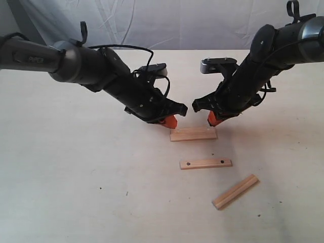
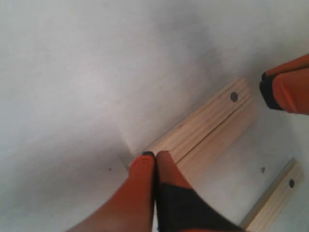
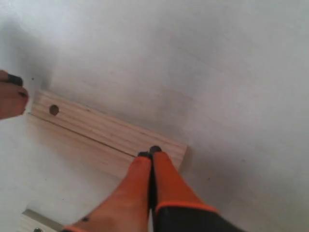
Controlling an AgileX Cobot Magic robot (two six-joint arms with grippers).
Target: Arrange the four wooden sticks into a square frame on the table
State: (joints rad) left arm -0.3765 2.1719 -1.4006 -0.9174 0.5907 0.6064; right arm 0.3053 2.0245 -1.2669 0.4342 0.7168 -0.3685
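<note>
Since our left gripper (image 2: 154,157) and right gripper (image 3: 150,153) are both pinched shut with nothing inside, each tip touching one end of the far wooden stick (image 1: 193,134) on the table (image 1: 76,177), we could spin it with an uneven push, or bump the holed stick (image 1: 205,163) nearby; the slanted stick (image 1: 235,191) lies farther off

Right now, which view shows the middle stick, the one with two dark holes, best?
Exterior view: the middle stick lies whole, both holes visible. Left wrist view catches only one end, with one hole, at the frame edge. Right wrist view shows just a wooden corner, too little to identify.
</note>
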